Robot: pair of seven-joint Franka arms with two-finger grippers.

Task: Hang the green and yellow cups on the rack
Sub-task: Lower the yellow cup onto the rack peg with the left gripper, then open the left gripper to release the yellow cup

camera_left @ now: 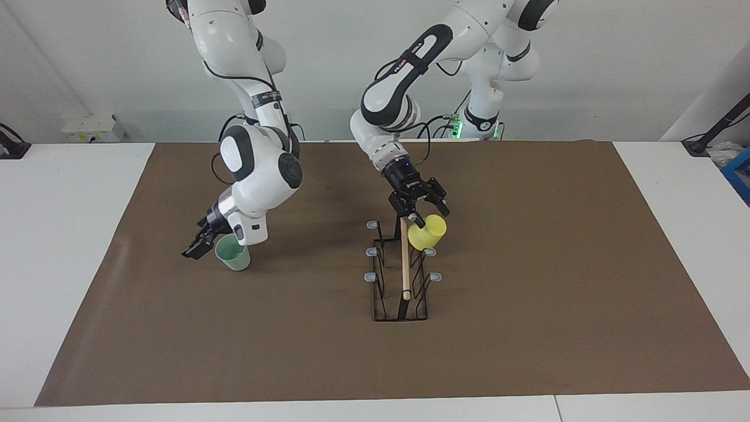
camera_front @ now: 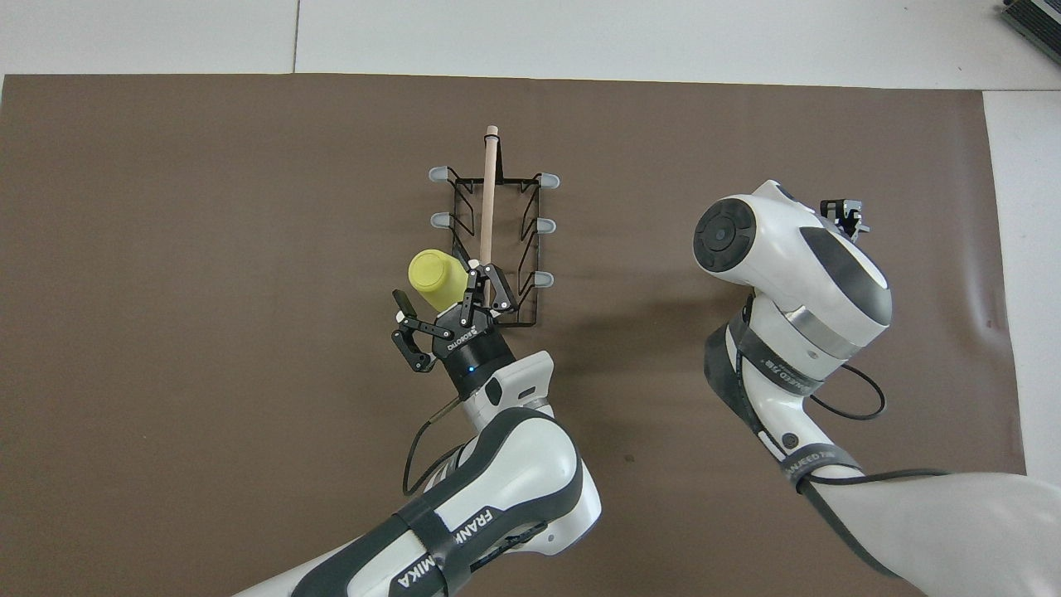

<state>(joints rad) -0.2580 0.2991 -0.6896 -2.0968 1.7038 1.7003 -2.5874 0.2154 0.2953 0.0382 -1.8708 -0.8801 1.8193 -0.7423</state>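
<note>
Rack (camera_left: 401, 275): black wire stand w/ wooden rod (camera_left: 405, 258) on top, mid-mat; six grey-tipped prongs, three per side.
Yellow cup (camera_left: 428, 231): on the prong nearest the robots, on the left arm's side of the rack; mouth in toward the rack, base out and tilted. In overhead view it sits at approx 8 o'clock from rack centre.
Left gripper (camera_left: 419, 206): right over the yellow cup, fingers spread, pinching nothing; one fingertip close to the cup rim, contact unclear.
Green cup (camera_left: 233, 253): upright on the mat toward the right arm's end, approx 9 o'clock of the rack in facing view, well apart. Hidden under the arm in overhead view.
Right gripper (camera_left: 198, 246): raised, above the green cup's level, fingers spread, not holding it.
Progress (my read): yellow looks hung, green not yet picked.
Risk 1: left gripper pulls away and a finger snags the rim, so the cup slides off the prong.
Risk 2: cup sits tilted; a rack nudge could drop it.
Risk 3: right fingers close off-centre, and the light cup tips or skids.
</note>
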